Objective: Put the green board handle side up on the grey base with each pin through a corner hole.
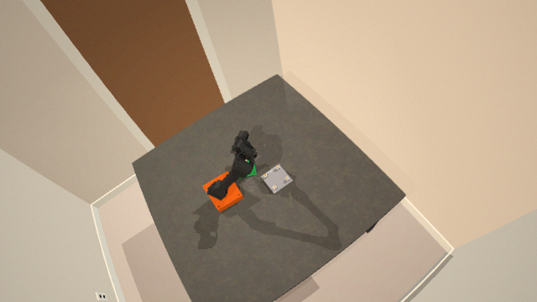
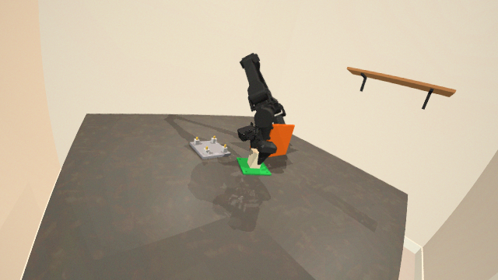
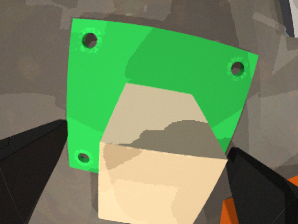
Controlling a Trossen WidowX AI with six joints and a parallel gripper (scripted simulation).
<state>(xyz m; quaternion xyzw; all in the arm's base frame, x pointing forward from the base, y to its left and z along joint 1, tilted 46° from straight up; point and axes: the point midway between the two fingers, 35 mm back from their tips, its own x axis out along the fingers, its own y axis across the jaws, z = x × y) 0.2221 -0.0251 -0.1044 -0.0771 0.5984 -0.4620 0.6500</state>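
Fingers straddling the handle (image 2: 254, 159) (image 3: 160, 150), spread wide
Closing off-centre could be twisting the board (image 1: 253, 171) (image 2: 245, 171) (image 3: 100, 100), misaligning its holes for the base (image 1: 277, 179) (image 2: 210, 151) beside it.

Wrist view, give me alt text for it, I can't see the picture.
A flat green board with a pale block-shaped handle standing on it lies on a dark table, seen close up. The open claw has one black finger on each side of the handle, gripping nothing. Three corner holes show in the board.
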